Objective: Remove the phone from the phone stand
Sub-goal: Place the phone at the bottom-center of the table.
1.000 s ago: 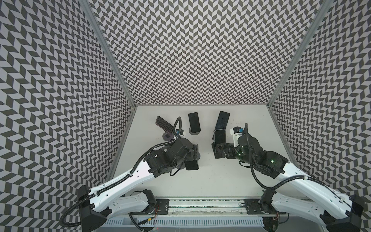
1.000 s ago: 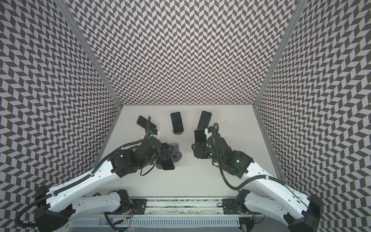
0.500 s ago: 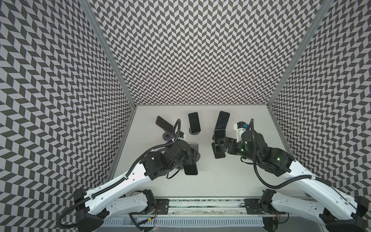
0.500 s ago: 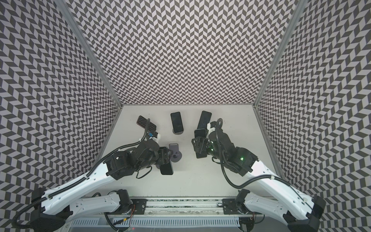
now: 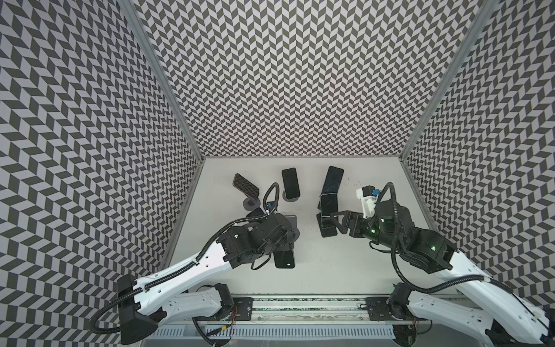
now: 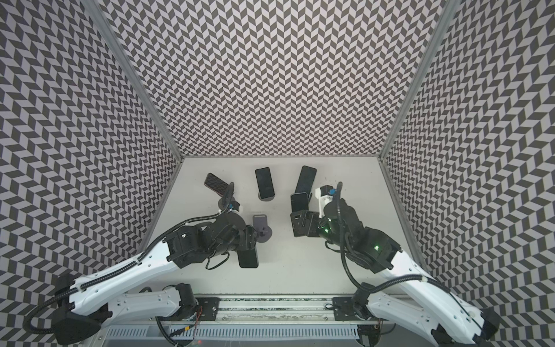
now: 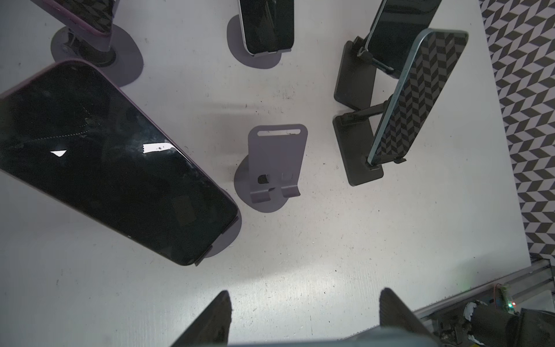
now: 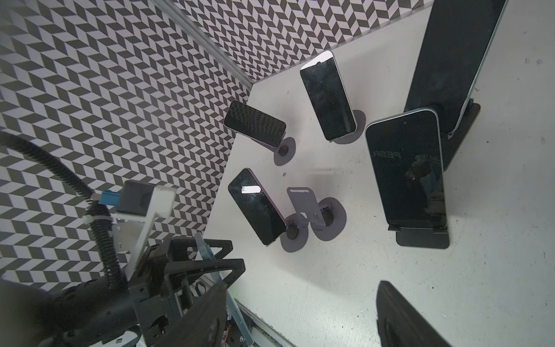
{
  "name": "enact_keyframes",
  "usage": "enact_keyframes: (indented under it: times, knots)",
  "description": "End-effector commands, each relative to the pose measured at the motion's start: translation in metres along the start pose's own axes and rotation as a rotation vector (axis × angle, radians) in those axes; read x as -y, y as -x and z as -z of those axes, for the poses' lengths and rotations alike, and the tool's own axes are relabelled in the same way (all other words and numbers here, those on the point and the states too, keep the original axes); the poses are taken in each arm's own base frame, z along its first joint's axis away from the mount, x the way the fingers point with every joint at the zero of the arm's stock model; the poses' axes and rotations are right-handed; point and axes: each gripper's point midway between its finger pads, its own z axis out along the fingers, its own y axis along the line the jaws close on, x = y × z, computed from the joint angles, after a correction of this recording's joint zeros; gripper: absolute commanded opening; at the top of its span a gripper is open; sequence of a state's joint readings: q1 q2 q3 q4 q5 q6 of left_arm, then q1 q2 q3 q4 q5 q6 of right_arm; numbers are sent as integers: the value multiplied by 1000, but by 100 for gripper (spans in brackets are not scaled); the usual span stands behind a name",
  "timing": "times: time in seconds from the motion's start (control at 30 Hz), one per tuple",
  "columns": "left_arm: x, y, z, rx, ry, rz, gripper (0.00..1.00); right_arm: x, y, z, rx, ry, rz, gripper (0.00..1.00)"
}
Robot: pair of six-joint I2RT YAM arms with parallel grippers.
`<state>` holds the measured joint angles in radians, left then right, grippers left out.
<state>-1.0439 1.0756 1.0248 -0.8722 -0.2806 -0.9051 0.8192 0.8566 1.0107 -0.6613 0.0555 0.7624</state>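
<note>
A: Walls?
B: Back wall (image 5: pixel 300 75) and both side walls (image 5: pixel 75 120) carry a dark grey and white chevron print. Bare metal posts (image 5: pixel 162 81) stand at the corners.
A: Surface?
B: Off-white table (image 5: pixel 330 270), scuffed and speckled, evenly lit, with soft shadows. A metal rail (image 5: pixel 300 309) runs along its near edge.

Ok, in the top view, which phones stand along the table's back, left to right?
Tilted phone mirroring the chevron wall, black-screened phone on a round grey stand, tall black phone on a black stand.
</note>
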Motion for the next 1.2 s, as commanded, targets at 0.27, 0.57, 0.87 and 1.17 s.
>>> enact_keyframes:
  times: [0.27, 0.57, 0.87, 1.17]
  knots:
    - [-20, -52, -30, -122, 64, -4, 45, 0, -11, -2, -29, 41, 41, 76]
    - [-55, -89, -60, -183, 152, -15, 46, -3, -15, -6, -47, 57, 66, 76]
    - [-77, -109, -79, -225, 197, -20, 46, -4, -15, -6, -56, 58, 77, 76]
    - [-91, -105, -86, -222, 215, -5, 46, -2, -18, -8, -70, 51, 81, 76]
